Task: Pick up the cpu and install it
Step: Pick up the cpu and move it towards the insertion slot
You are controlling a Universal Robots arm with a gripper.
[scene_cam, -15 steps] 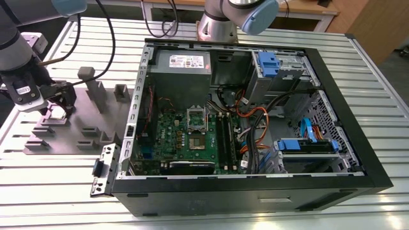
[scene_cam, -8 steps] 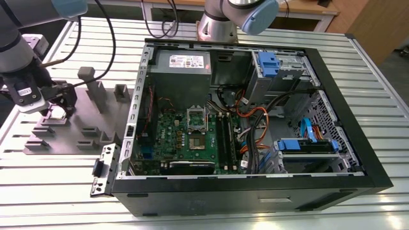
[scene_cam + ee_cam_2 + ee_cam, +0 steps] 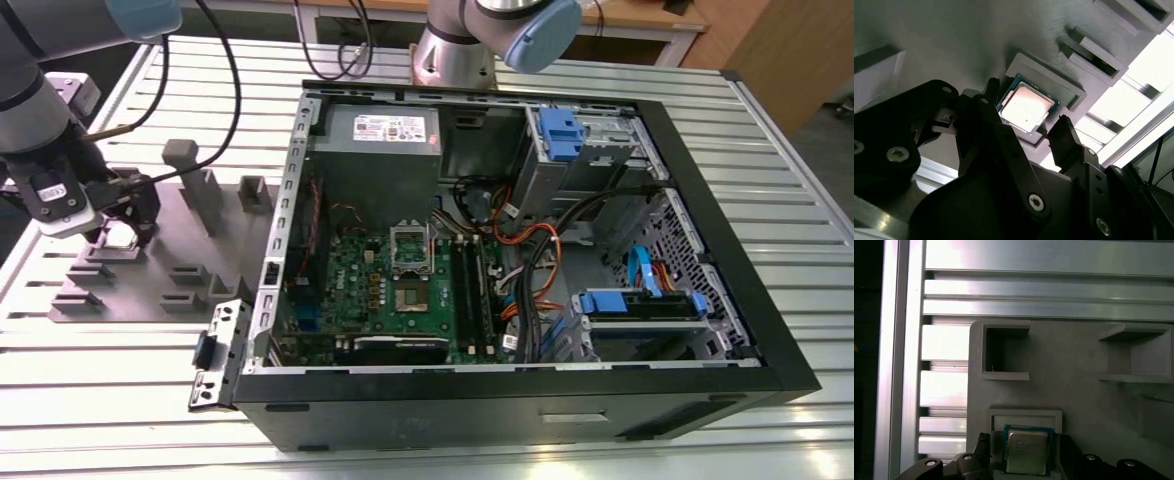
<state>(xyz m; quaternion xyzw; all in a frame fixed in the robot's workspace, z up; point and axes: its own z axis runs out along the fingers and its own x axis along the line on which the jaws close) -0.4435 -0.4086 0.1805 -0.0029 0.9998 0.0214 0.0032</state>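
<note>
The cpu (image 3: 1027,106), a small square chip with a silvery top, lies flat in a raised square nest of the grey plastic tray (image 3: 180,285) at the exterior view's left. My gripper (image 3: 120,228) hangs right over it. In both wrist views the black fingers (image 3: 991,89) stand on either side of the cpu (image 3: 1026,452) with a little gap, so the gripper (image 3: 1026,111) is open around the chip. The green motherboard (image 3: 380,290) with its socket (image 3: 411,293) lies inside the open computer case (image 3: 721,330).
The tray carries raised blocks and an upright post (image 3: 200,195) close to my gripper. The table is slatted aluminium (image 3: 120,340). Cables, blue drive brackets (image 3: 641,303) and a power supply (image 3: 387,130) crowd the case. A second arm's base (image 3: 461,50) stands behind the case.
</note>
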